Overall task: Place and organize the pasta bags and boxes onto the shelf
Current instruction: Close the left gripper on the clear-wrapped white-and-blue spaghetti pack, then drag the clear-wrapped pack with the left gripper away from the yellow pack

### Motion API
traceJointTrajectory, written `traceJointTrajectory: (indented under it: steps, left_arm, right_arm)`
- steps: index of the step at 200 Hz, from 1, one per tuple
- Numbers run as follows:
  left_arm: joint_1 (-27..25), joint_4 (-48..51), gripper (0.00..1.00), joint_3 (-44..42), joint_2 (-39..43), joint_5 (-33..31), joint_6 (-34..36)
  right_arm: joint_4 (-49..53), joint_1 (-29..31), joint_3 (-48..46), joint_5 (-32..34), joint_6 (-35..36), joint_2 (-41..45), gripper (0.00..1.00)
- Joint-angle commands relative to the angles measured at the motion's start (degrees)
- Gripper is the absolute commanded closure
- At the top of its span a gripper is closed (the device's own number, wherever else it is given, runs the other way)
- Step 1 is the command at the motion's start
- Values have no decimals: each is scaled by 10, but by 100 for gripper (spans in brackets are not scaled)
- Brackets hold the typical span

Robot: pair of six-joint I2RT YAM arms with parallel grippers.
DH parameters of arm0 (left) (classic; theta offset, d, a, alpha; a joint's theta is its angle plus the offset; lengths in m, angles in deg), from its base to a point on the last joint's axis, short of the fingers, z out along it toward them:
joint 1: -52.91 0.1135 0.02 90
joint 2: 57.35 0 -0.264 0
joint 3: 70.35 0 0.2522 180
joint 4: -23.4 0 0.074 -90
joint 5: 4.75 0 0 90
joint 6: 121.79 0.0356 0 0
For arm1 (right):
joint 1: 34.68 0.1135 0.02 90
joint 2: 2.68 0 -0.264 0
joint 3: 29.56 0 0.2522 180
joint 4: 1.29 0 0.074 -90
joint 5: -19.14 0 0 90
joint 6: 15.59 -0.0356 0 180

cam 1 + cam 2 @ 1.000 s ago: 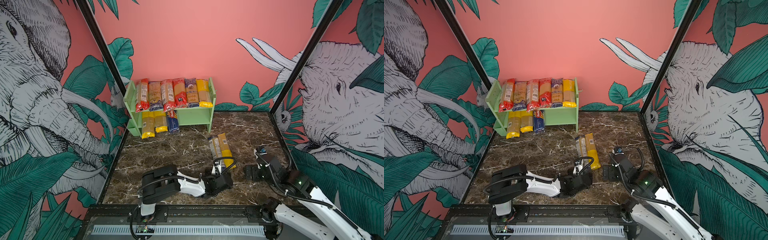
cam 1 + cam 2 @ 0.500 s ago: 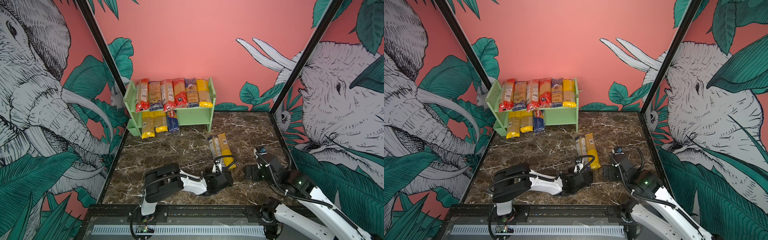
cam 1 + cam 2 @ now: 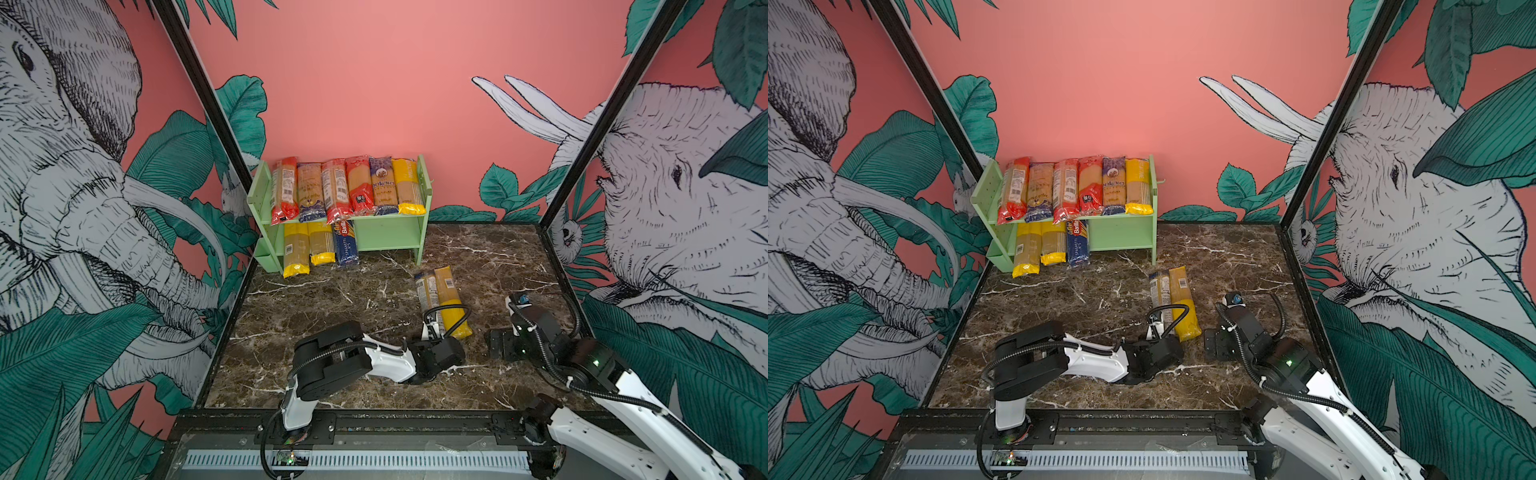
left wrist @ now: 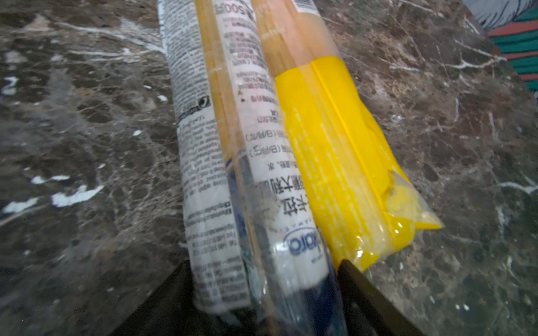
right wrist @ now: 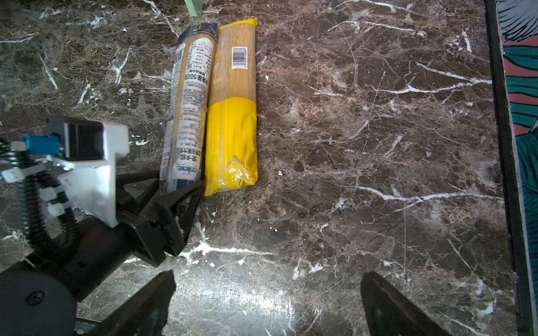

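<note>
In both top views the shelf [image 3: 384,237] at the table's [image 3: 353,299] 11 o'clock carries the shelved packs [image 3: 349,187], six above and three below. The left claw [image 5: 179,181] straddles the 6 o'clock end of the blue-ended pack [image 5: 189,96], which lies touching the yellow-ended pack [image 5: 233,116] at its 3 o'clock; whether it pinches yet I cannot tell. The right claw [image 5: 267,291] hangs spread wide over bare table at 4 o'clock. The packs look light, stiff lengthwise but brittle inside slippery film, so grip across the firm bundle, not the limp tail.
</note>
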Motion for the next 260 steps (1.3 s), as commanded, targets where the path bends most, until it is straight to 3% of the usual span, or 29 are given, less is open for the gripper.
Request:
traceJointTrajectory:
  steps: [1,30,70,152,216,260]
  left_arm:
    - [6,59,30,-35,44,-24,-27]
    - [8,83,28,-68,77,-32,-28]
    - [9,69,3,-88,93,-33,6]
    - [13,10,2,-77,49,-22,44]
    - [23,-16,38,-90,31,-18,54]
    - [25,-35,75,-129,63,-32,70]
  right_arm:
    - [-10,3,-2,3,8,-4,1]
    - [-9,2,2,6,10,-6,1]
    - [-9,2,0,6,8,-6,1]
    - [6,2,8,7,4,-2,1]
    - [12,2,17,11,3,-12,1]
    - [12,2,25,10,1,-18,1]
